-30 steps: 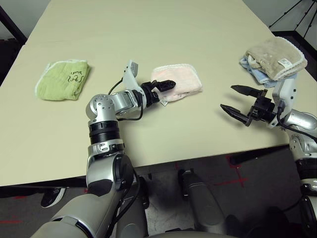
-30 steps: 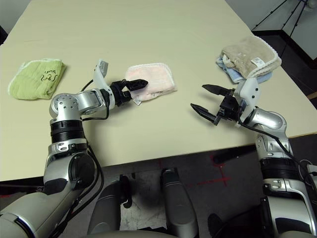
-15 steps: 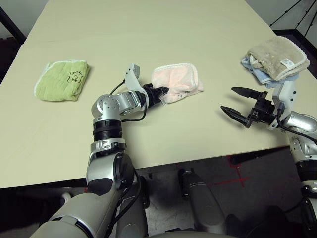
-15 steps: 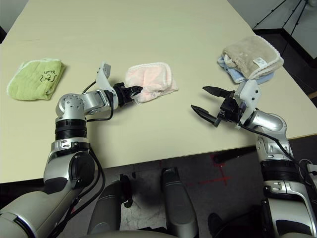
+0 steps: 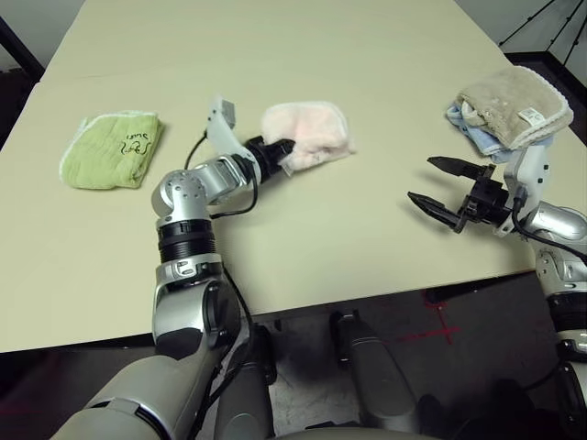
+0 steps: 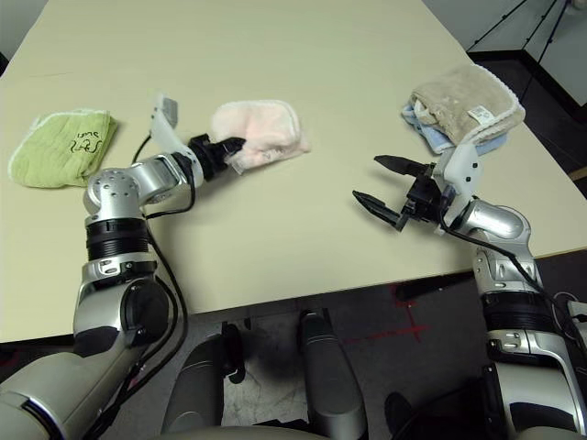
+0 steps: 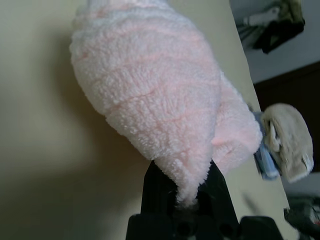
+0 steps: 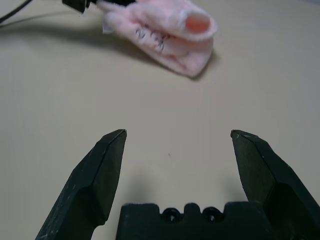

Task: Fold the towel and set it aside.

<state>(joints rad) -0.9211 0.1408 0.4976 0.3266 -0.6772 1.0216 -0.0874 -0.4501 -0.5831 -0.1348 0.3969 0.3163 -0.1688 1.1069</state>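
Towel (image 5: 307,135) shifted left, bunched, pinched in left gripper (image 5: 279,149), right gripper (image 5: 443,186) spread wide

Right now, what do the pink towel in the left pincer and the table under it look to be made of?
Pink towel: soft terry cloth, going by its fuzzy looped pile. Table: smooth matte beige top, probably laminate; the core cannot be told.

the left gripper's (image 7: 187,192) fingertips are buried in the bunched pink towel (image 7: 155,100), and the blue towel (image 5: 470,133) is mostly covered by the beige towel (image 5: 509,105).
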